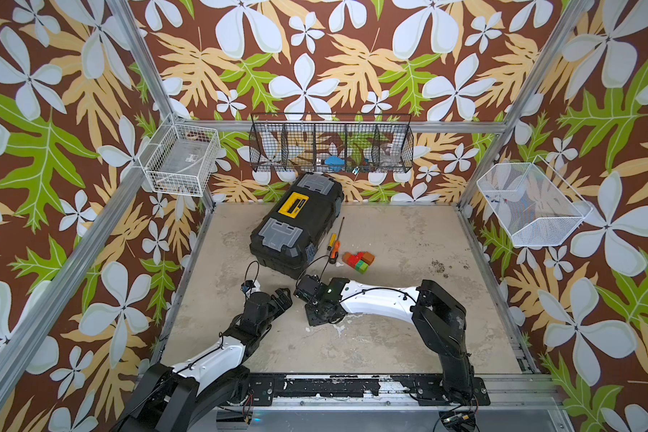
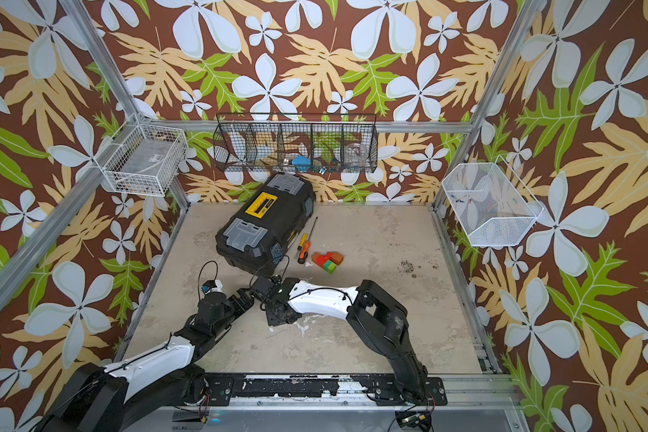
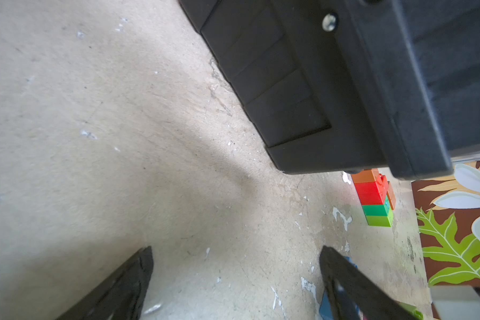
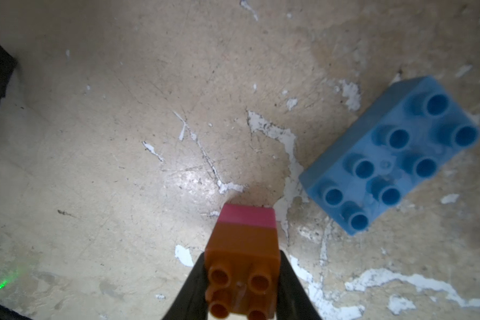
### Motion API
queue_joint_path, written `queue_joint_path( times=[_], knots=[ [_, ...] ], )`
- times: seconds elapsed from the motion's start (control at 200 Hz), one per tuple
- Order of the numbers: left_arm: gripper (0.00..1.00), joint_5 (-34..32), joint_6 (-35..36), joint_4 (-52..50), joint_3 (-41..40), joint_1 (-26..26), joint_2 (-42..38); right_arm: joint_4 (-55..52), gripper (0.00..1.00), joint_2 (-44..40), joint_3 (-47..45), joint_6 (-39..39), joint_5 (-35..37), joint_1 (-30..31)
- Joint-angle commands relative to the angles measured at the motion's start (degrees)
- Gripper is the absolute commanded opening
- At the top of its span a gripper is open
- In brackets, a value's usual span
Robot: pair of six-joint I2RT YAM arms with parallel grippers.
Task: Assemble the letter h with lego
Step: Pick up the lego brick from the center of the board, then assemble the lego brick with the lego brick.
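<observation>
Black toolbox [image 1: 296, 224] is your landmark. Red-green-orange lego cluster [image 1: 358, 259] sits near its front end, no h yet. In front of that end, hidden under the right wrist in both top views, the long blue brick [image 4: 391, 155] lies studs up, long axis skewed to the orange-on-pink stack [image 4: 243, 238] just beside it. Right gripper [image 4: 241, 277] is clamped on that stack, so it's the nearer one. Left gripper [image 3: 234, 250] is spread wide, empty.

A robot lab cell: aluminium frame [image 1: 148, 71], leaf-print walls [image 1: 352, 67], wire baskets [image 1: 330, 115], two mounted arms [image 1: 375, 299].
</observation>
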Motion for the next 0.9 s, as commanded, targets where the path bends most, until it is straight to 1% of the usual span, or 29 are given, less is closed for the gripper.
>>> queue_joint_path(
  times=[0.0, 0.13, 0.23, 0.335, 0.45, 0.54, 0.615, 0.716, 0.806, 0.896],
  knots=[
    [0.98, -0.3, 1.4, -1.1, 0.1, 0.0, -0.1, -10.4, 0.11, -6.9, -4.2, -3.5, 5.7, -0.7],
    [0.97, 1.4, 2.9, 1.7, -0.2, -0.2, -0.6, -1.5, 0.14, -19.5, -13.9, -9.6, 5.5, -1.7],
    [0.97, 2.5, 4.0, 3.1, -0.1, -0.5, -0.2, 5.1, 0.14, -25.3, -17.9, -17.1, 3.1, -2.8],
    [0.97, 2.3, 4.5, 3.8, -0.6, -0.6, -0.9, 12.8, 0.13, -28.4, -20.4, -31.9, -1.7, -4.6],
    [0.97, 0.8, 4.6, 3.8, -1.5, -0.6, -2.8, 15.5, 0.12, -26.9, -18.1, -43.8, -1.1, -5.5],
    [0.97, -1.5, 4.6, 2.4, -2.2, -0.6, -4.9, 15.0, 0.14, -23.7, -15.8, -49.9, -5.3, -6.4],
    [0.96, -1.2, 4.3, 4.0, -3.4, -0.6, -6.1, 12.6, 0.16, -20.3, -14.0, -53.8, -7.1, -7.4],
    [0.96, -0.9, 4.4, 4.5, -3.7, -0.6, -6.4, 8.4, 0.16, -15.1, -11.1, -57.3, -5.0, -7.6],
    [0.96, -0.9, 4.2, 4.8, -3.8, -0.6, -6.1, 4.9, 0.16, -11.1, -8.1, -58.5, -3.1, -7.9],
    [0.95, 0.2, 4.1, 5.8, -3.8, -0.6, -5.0, 2.8, 0.16, -8.7, -5.9, -59.1, -4.3, -8.4]
  ],
)
